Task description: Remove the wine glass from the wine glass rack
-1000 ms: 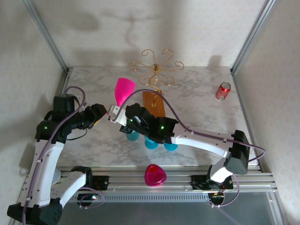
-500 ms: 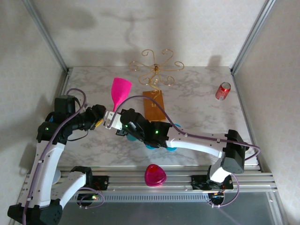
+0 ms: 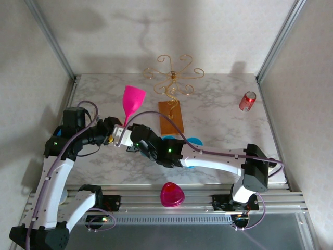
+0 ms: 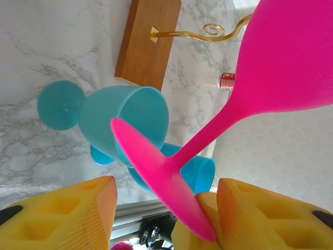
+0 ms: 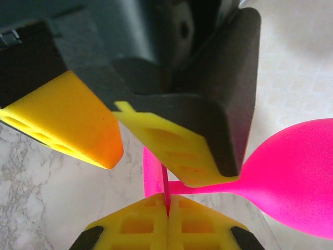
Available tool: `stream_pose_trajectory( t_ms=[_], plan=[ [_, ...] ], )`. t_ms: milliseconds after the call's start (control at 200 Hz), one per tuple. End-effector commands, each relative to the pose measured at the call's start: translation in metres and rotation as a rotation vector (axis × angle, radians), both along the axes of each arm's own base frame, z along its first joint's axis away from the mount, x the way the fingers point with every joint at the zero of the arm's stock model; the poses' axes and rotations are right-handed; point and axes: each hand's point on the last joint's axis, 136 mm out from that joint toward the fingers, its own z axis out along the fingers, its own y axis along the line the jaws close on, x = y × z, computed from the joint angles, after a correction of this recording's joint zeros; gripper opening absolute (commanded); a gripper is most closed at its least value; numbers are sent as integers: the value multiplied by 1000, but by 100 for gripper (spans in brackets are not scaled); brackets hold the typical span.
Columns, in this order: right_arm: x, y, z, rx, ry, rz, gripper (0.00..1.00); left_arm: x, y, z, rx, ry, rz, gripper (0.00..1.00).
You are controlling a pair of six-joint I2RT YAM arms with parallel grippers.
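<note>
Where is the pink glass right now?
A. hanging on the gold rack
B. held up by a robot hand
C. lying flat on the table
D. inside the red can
B: the right hand pinches the foot of the pink glass, which stands clear of the rack.

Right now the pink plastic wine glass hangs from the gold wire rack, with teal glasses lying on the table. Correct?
No: the pink wine glass is off the gold wire rack, its foot pinched in the right gripper, per the top view. The teal glasses lie on the table.
</note>
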Motion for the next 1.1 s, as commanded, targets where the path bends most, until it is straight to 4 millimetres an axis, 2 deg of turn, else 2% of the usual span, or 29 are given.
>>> stream_pose_trajectory(
  t_ms=[0,335,651,961,1096],
  plan=[
    [-2,4,5,25,-50,-14,0,0,-3,6,-31,-20,-5,52],
    [-9,1,14,56,-84,-13,0,0,-2,1,-36,-18,9,49],
    [-16,2,19,68,-112,-7,0,3,-2,0,-50,-23,20,41],
    [-19,1,27,98,-106,-2,0,3,-3,-3,-65,-24,19,27],
    [-21,-1,31,119,-91,0,0,4,-4,-3,-67,-28,17,15]
  ],
)
